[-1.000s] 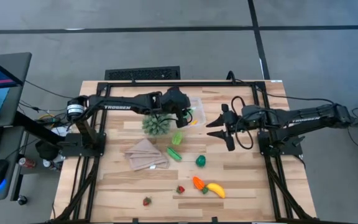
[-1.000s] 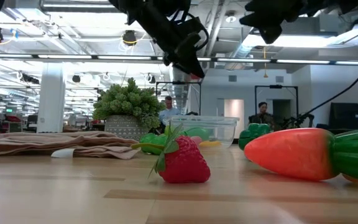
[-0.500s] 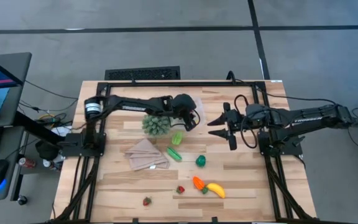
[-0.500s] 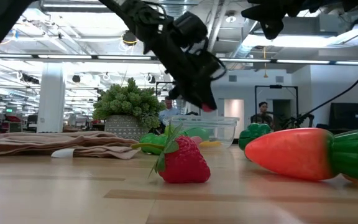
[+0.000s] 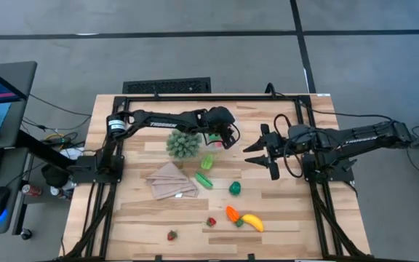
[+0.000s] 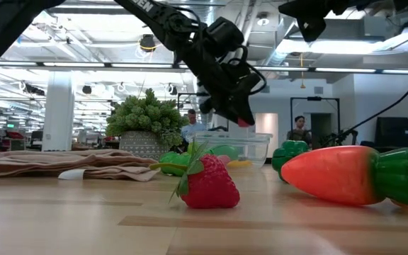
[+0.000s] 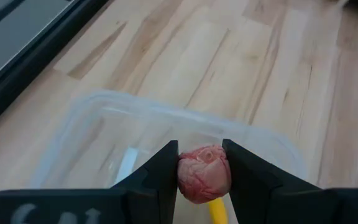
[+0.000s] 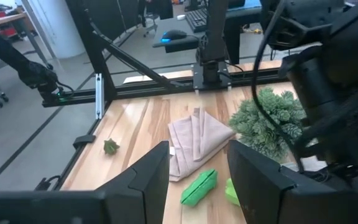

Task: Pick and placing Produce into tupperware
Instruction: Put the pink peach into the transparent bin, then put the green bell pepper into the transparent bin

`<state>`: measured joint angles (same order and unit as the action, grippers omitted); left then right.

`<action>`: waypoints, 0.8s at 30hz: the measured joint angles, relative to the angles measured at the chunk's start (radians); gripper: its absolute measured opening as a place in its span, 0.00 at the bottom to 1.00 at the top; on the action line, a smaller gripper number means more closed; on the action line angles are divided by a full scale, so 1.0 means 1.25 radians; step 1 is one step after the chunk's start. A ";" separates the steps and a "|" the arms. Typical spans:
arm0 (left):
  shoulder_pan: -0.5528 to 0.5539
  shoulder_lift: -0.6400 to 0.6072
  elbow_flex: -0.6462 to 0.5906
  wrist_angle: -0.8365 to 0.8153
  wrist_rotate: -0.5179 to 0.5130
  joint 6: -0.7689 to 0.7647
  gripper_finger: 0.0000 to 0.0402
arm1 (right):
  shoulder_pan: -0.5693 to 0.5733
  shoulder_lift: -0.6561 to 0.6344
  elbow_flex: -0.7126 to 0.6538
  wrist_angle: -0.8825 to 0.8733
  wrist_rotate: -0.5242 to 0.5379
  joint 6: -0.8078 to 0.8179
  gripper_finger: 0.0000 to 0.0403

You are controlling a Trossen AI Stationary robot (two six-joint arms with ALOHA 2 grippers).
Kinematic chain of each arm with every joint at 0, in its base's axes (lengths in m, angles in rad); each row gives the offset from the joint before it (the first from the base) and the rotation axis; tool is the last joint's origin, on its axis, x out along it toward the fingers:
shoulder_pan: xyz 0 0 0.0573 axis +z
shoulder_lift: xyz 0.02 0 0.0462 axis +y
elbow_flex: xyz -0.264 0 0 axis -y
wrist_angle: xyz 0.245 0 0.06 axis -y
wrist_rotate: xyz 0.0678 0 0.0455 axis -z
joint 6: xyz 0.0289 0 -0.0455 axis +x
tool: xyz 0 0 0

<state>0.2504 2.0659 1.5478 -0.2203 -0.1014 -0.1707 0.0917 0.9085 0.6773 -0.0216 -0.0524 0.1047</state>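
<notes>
We've got the left gripper (image 7: 202, 177) clamped on a strawberry (image 7: 204, 180) above the tupperware (image 7: 98, 134); release centred, low. Right gripper (image 5: 255, 153) waits empty, half open.

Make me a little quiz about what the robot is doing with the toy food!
1. True or false: the left hand is shut on a small red strawberry.
2. What is right below that strawberry?
A. the folded cloth
B. the clear plastic box
C. the banana
3. Fill in: on the table, the carrot lies right beside the yellow ____.

Key:
1. True.
2. B, the clear plastic box.
3. banana.
</notes>
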 joint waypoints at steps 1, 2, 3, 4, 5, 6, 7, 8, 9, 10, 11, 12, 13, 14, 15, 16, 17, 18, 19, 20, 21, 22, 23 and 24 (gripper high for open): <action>0.004 0.000 0.000 0.002 0.011 -0.003 0.27 | 0.000 0.000 0.000 0.000 0.000 0.000 0.38; 0.007 0.000 0.000 0.002 0.018 -0.004 0.27 | 0.000 0.000 0.000 0.000 0.000 0.000 0.38; 0.009 0.000 0.000 0.001 0.025 -0.005 0.27 | 0.000 0.000 0.000 0.000 0.000 0.000 0.38; 0.010 0.000 0.000 0.001 0.030 -0.006 0.27 | 0.000 0.000 0.000 0.000 0.000 0.000 0.38; 0.010 0.000 0.000 0.001 0.034 -0.006 0.27 | 0.000 0.000 0.000 0.000 0.000 0.000 0.38; 0.010 0.000 0.000 0.002 0.036 -0.006 0.27 | 0.000 0.000 0.000 0.000 0.000 0.000 0.38; 0.009 0.000 0.000 0.002 0.041 -0.006 0.28 | 0.000 0.000 0.000 0.000 0.000 0.000 0.38; 0.009 0.000 0.000 0.002 0.053 -0.006 0.28 | 0.000 0.000 0.000 0.000 0.000 0.000 0.38; 0.009 0.000 0.000 0.002 0.061 -0.006 0.29 | 0.000 0.000 0.000 0.000 0.000 0.000 0.38; 0.009 0.000 0.000 0.002 0.065 -0.006 0.31 | 0.000 0.000 0.000 0.000 0.000 0.000 0.38; 0.009 0.000 0.000 0.002 0.068 -0.006 0.32 | 0.000 0.000 0.000 0.000 0.000 0.000 0.38; 0.009 0.000 0.000 0.002 0.069 -0.006 0.34 | 0.000 0.000 0.000 0.000 0.000 0.000 0.38; 0.009 0.000 0.000 0.002 0.069 -0.006 0.35 | 0.000 0.000 0.000 0.000 0.000 0.000 0.38; 0.009 0.000 0.000 0.002 0.069 -0.006 0.37 | 0.000 0.000 0.000 0.000 0.000 0.000 0.38; 0.009 0.000 0.000 0.002 0.069 -0.006 0.38 | 0.000 0.000 0.000 0.000 0.000 0.000 0.38; 0.009 0.000 0.000 0.002 0.069 -0.006 0.39 | 0.000 0.000 0.000 0.000 0.000 0.000 0.38; 0.009 0.000 0.000 0.002 0.069 -0.006 0.41 | 0.000 0.000 0.000 0.000 0.000 0.001 0.38; 0.009 0.000 0.000 0.002 0.071 -0.006 0.42 | 0.000 0.000 0.000 0.000 0.000 0.002 0.38; 0.009 0.000 0.000 0.002 0.075 -0.006 0.42 | 0.000 0.000 0.000 0.000 0.000 0.004 0.38; 0.009 0.000 0.000 0.004 0.077 -0.006 0.43 | 0.000 0.000 0.000 0.000 0.000 0.007 0.38; 0.009 0.000 0.000 0.006 0.077 -0.006 0.44 | 0.000 0.000 0.000 0.000 0.000 0.008 0.38; 0.009 -0.001 0.001 0.006 0.080 -0.004 0.44 | 0.000 0.000 0.000 0.000 0.000 0.008 0.38; 0.009 -0.002 0.008 0.000 0.087 0.002 0.45 | 0.000 0.000 0.000 -0.002 0.000 0.008 0.38; 0.009 -0.003 0.019 -0.003 0.098 0.012 0.45 | 0.000 0.000 0.000 -0.007 0.000 0.008 0.38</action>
<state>0.2611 2.0623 1.5712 -0.2243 0.0212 -0.1563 0.0917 0.9084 0.6773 -0.0300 -0.0521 0.1150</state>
